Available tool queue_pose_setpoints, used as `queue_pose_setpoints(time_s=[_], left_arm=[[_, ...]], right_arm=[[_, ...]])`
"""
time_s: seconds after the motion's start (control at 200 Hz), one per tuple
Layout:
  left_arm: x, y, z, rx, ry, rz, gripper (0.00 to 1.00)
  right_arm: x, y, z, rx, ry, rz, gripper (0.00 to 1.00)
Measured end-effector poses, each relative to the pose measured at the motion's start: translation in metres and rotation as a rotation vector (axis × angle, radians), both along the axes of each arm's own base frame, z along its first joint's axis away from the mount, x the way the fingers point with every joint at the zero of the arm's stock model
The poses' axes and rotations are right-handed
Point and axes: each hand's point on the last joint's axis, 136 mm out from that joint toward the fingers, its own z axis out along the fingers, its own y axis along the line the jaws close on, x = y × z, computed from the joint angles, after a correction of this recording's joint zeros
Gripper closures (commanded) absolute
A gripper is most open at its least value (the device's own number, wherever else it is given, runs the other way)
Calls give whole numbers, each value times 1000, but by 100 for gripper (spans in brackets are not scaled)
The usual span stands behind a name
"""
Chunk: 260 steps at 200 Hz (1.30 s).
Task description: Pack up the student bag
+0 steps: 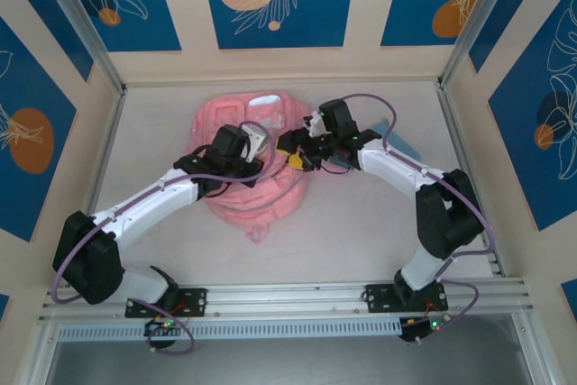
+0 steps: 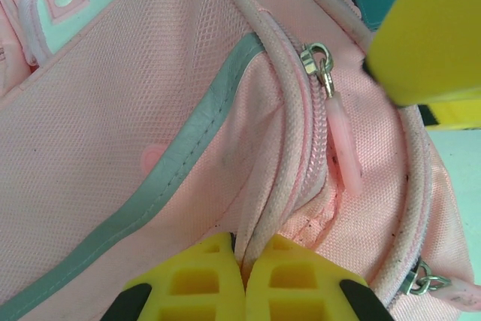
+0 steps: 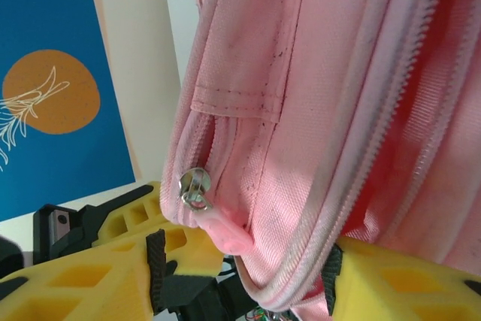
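Pinching zipped pocket piping, the left gripper [image 2: 244,257] grips the student bag [image 2: 113,125]

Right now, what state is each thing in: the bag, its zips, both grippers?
student bag: lying flat, held at one seam.
zip pull: lying loose, ungripped.
left gripper: shut on the student bag's piping.
right gripper: open, jaws astride the student bag's edge.

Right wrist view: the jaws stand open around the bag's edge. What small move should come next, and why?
Probably nudge the right gripper over and close it on the pink zip pull. The pull hangs beside one finger, ungripped, and a zip stands open, so the red inside shows. The left gripper pinches the student bag by its piping, which should steady it.
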Motion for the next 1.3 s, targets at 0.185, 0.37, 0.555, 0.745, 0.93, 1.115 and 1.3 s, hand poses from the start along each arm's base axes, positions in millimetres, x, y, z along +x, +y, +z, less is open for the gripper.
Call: queue_pose_setpoints(time_s=[0.185,0.37,0.555,0.745,0.93,1.115,1.3], left_arm=[[-1,4,4,-22,10,45,80],[-8,34,21,-63,27,248,53],[-28,59,56,-211,18,410,40],[-47,47,63,-332,112,378,36],[-57,28,37,-340,237,357,40],[-58,23,9,-302,314,394,53],[-56,23,-6,-274,342,431,65]], right_arm=[[-5,12,-5,24,47,31,53],[-7,26,-1,63,56,64,61],[-8,44,1,84,64,96,66],[-12,64,2,88,51,133,69],[-15,72,2,82,41,142,72],[-17,73,2,79,40,143,75],[-17,74,1,77,39,143,80]])
